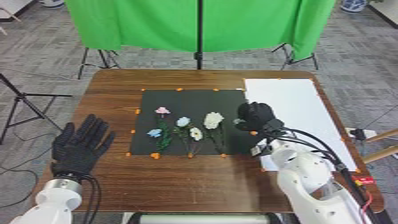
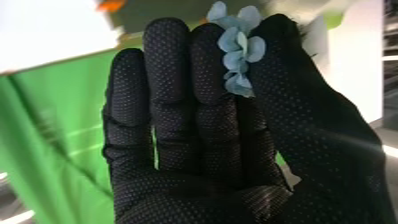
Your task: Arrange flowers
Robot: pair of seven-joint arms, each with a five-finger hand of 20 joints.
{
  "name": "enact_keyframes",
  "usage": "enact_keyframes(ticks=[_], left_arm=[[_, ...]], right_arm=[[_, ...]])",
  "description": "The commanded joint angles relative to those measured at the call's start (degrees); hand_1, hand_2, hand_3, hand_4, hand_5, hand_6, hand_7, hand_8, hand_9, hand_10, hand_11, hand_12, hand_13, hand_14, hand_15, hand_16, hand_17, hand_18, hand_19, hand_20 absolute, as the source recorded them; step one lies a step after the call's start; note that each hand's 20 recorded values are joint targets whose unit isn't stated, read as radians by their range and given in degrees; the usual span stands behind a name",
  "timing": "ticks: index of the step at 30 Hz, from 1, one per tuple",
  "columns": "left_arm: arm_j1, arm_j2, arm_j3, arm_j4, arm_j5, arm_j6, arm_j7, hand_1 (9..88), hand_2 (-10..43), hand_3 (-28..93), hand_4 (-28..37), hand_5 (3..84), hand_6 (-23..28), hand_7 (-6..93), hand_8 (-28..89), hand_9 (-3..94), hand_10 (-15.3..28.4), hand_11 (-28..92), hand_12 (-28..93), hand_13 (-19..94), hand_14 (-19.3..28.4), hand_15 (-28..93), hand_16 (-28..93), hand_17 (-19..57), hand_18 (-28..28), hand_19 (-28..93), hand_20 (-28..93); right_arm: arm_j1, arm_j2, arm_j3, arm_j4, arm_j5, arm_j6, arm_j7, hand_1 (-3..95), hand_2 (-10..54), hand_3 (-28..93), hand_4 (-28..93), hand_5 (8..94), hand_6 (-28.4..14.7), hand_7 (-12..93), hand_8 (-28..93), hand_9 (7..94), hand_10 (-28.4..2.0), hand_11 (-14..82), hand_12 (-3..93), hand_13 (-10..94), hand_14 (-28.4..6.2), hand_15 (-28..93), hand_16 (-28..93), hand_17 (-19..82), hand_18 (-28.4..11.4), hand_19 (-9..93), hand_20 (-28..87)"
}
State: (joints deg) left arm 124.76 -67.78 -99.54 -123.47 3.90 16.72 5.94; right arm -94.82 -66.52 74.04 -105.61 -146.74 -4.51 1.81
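The black-gloved right hand [image 1: 257, 116] pinches a pale blue flower between thumb and fingers at the flat black mat's [image 1: 182, 96] right side, near long-stemmed pink, blue and white flowers [image 1: 213, 120], the black-gloved left hand [image 1: 76, 151] open.

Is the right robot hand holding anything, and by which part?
Yes. The right robot hand pinches a pale blue flower between thumb and fingers, by its petals. Its bare stem I cannot make out.

- Right hand [image 1: 256, 115]: pale blue flower [image 2: 234, 61] pinched between thumb and finger, one end beyond the fingertips.
- Green cloth [image 2: 58, 125]: behind the hand.
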Motion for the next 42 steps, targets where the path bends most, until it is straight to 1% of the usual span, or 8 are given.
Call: enact_keyframes(ticks=[1,8,12,17,26,33,37,42], left_arm=[[-0.5,0.31,0.94,-0.29,-0.98,1.78,-0.14,31.4,13.7,74,-28.1,48.0,8.9,17.7,-9,41.6,14.4,24,14,32,14.7,46,-5,-3.8,13.7,32,17],[0.2,0.43,0.55,-0.54,-2.02,2.79,0.63,31.3,13.8,74,-28.0,48.4,8.9,18.1,-10,42.0,14.4,25,14,32,14.7,47,-5,-3.9,13.7,33,17],[0.5,0.37,0.22,-0.66,-2.65,2.77,0.75,31.3,13.9,74,-28.1,48.5,8.9,18.2,-10,42.1,14.3,25,14,32,14.7,48,-5,-3.9,13.7,33,18],[0.5,0.30,-0.11,-0.60,-1.38,2.68,0.34,31.3,14.0,74,-28.2,48.4,8.9,18.3,-10,41.9,14.4,25,14,32,14.7,48,-5,-3.9,13.7,33,18],[0.4,0.26,0.03,-0.73,-2.30,3.80,0.53,33.6,10.9,74,-27.0,48.2,8.3,19.4,-10,41.8,14.2,25,14,32,14.5,48,-5,-3.9,13.7,33,18],[0.5,0.36,-0.24,-0.68,-2.13,3.21,0.66,32.9,10.6,74,-27.3,48.3,8.6,19.2,-10,41.6,14.3,26,14,32,14.5,48,-5,-3.9,13.6,33,18],[0.1,0.81,-0.90,-0.35,0.38,2.63,0.25,32.0,11.7,74,-27.8,48.3,8.6,18.9,-10,41.5,14.4,25,14,32,14.5,47,-6,-3.9,13.6,33,17],[0.0,2.06,-3.17,0.91,6.59,1.99,-3.28,30.4,13.5,73,-28.2,47.4,8.5,15.6,-10,40.9,14.2,21,12,32,14.2,41,-7,-3.5,13.4,32,17]], right_arm=[[-0.4,-3.7,-3.0,1.0,-3.1,-3.4,2.8,62.5,-9.5,61,-28,68.1,0.7,46,2,81.3,-8.1,21.5,49.0,69,-4.1,36,42,31,-18.4,71,36],[-1.5,-2.7,-2.5,-0.5,-2.3,-4.5,7.0,61.8,-9.5,62,-28,68.6,0.0,43,2,81.3,-8.8,18.7,47.8,68,-4.8,35,41,31,-19.0,72,35],[-2.8,-2.8,-2.1,-2.4,-2.2,-6.5,6.9,58.5,-9.5,64,-28,65.9,-1.5,38,-1,76.7,-10.2,14.5,43.4,62,-8.2,39,34,29,-19.5,72,33],[-3.4,-2.8,-2.8,-4.8,-2.3,-7.7,7.8,48.4,-9.5,75,-28,59.6,-2.4,25,-14,64.6,-15.0,24.0,20.4,56,-12.7,46,19,27,-20.0,72,29],[-4.0,-2.8,-2.9,-7.7,-0.6,-8.1,8.5,41.5,-9.5,74,-28,51.7,-6.2,17,-12,58.9,-17.6,22.7,19.3,54,-14.2,50,20,27,-21.3,74,29],[-3.8,-3.0,-1.5,-9.5,1.4,-5.6,8.9,37.5,-9.5,74,-28,50.5,-7.1,15,-11,56.6,-18.8,20.9,18.5,52,-15.2,51,19,27,-21.9,75,29],[-2.2,-4.5,1.6,-9.5,9.7,0.8,10.0,31.9,-4.8,73,-26,49.2,-7.5,14,-10,54.1,-19.9,19.1,18.0,50,-16.3,50,17,27,-21.8,75,28],[-1.5,-9.6,10.6,-9.4,34.1,-1.4,10.4,26.7,4.7,74,-27,46.1,-7.1,15,-11,47.0,-19.9,14.1,16.5,42,-17.3,39,14,21,-19.6,59,21]])
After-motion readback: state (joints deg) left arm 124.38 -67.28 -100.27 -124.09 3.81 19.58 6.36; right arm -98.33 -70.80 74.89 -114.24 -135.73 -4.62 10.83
